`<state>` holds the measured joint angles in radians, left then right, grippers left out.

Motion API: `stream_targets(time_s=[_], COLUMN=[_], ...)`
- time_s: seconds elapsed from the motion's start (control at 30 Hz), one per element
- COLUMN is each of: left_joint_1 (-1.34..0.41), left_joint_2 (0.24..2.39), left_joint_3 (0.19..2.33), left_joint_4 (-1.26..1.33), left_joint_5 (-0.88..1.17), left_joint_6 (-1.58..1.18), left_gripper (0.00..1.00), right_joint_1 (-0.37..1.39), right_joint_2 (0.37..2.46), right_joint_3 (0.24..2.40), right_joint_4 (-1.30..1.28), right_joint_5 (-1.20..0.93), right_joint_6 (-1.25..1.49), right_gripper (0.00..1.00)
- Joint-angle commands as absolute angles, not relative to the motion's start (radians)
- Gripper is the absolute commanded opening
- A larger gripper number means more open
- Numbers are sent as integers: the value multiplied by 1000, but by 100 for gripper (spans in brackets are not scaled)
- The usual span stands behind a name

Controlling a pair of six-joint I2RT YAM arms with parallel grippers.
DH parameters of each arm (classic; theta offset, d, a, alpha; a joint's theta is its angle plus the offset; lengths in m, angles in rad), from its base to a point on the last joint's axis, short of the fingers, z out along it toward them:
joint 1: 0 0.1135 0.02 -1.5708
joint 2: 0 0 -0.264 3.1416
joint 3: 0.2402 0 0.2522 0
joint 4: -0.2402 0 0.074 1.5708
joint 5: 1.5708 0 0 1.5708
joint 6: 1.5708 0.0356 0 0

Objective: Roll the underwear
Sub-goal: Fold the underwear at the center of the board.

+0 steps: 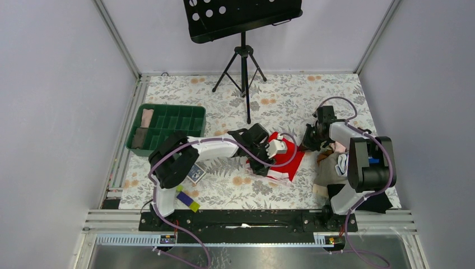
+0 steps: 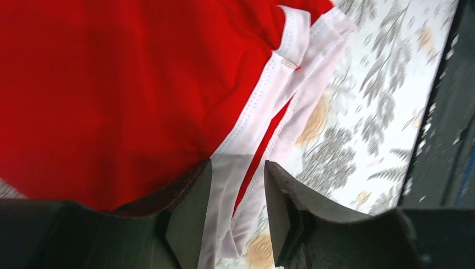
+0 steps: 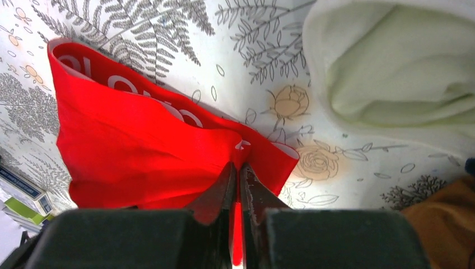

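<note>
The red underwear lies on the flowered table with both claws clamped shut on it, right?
Not both. The right gripper is clamped shut on the red underwear, but the left wrist view shows the left gripper open, straddling the white trim. It does lie on the flowered table.

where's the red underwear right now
In the top view, the underwear lies right of centre on the floral table, between the left gripper and the right gripper, whose fingers pinch its right edge, beside the clothes pile.

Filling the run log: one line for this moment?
left gripper open over white trim | right gripper shut on underwear | no roll yet
</note>
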<state>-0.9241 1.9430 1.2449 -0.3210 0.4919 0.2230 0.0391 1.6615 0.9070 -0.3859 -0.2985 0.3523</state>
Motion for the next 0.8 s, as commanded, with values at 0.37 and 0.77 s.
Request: stream_targets(time_s=[0.37,0.77], left_joint_1=[-881,-978], left_joint_2=[1753,1771], left_joint_3=[1289,1210], left_joint_4=[-447,-195], left_joint_5=[528,317], left_joint_6=[435,89], left_gripper=[46,48], right_joint_1=[58,-134], right_joint_2=[1503,1488], right_joint_3=[917,1075], right_joint_4=[-508,-459], right_joint_5=[-360,-543], right_joint_6=[451,-96], right_gripper=[53,47])
